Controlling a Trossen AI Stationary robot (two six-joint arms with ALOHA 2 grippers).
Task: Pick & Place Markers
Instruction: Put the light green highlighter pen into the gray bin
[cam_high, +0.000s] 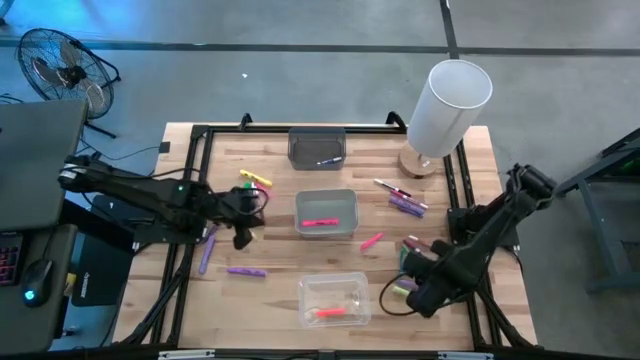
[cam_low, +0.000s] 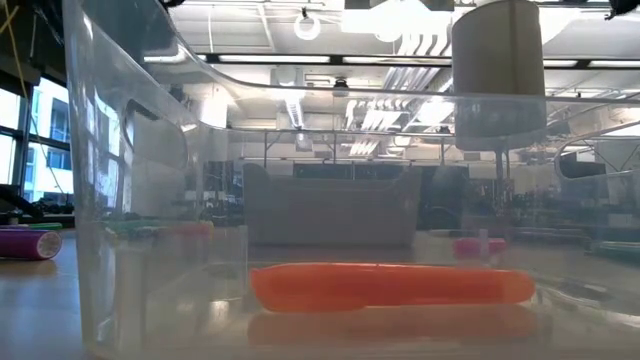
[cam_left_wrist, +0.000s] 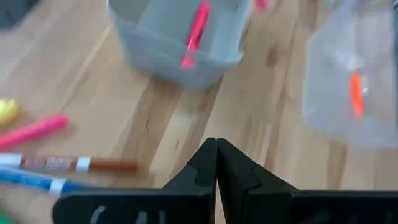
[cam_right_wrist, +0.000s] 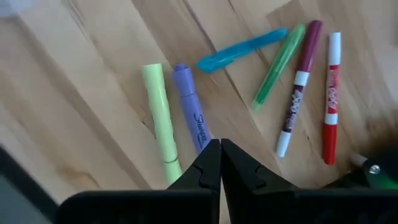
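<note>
Markers lie scattered on the wooden table (cam_high: 270, 290). My left gripper (cam_high: 243, 215) is shut and empty, left of the grey bin (cam_high: 326, 225), which holds a pink marker (cam_left_wrist: 196, 31). Pink (cam_left_wrist: 34, 132), brown (cam_left_wrist: 74, 164) and blue (cam_left_wrist: 31, 180) markers lie beside it. My right gripper (cam_right_wrist: 220, 152) is shut, low over a group on the table's right: a yellow-green highlighter (cam_right_wrist: 160, 121), a purple highlighter (cam_right_wrist: 191, 115), and blue (cam_right_wrist: 242, 50), green (cam_right_wrist: 278, 65), maroon (cam_right_wrist: 298, 87) and red (cam_right_wrist: 331, 99) markers. The clear bin (cam_high: 333, 300) holds an orange marker (cam_low: 390, 285). My right gripper's shut fingertips stand over one end of the purple highlighter (cam_right_wrist: 200, 134), pointing down at the table. Whether they touch it, I cannot tell. The highlighter lies flat on the wood.
A white lamp (cam_high: 445, 105) on a round wooden base stands at the far right corner. A dark bin (cam_high: 317, 147) with a marker inside sits at the far edge. More markers lie near the left arm (cam_high: 245, 271) and right of the grey bin (cam_high: 405, 203). Black rails (cam_high: 195, 150) frame the table.
</note>
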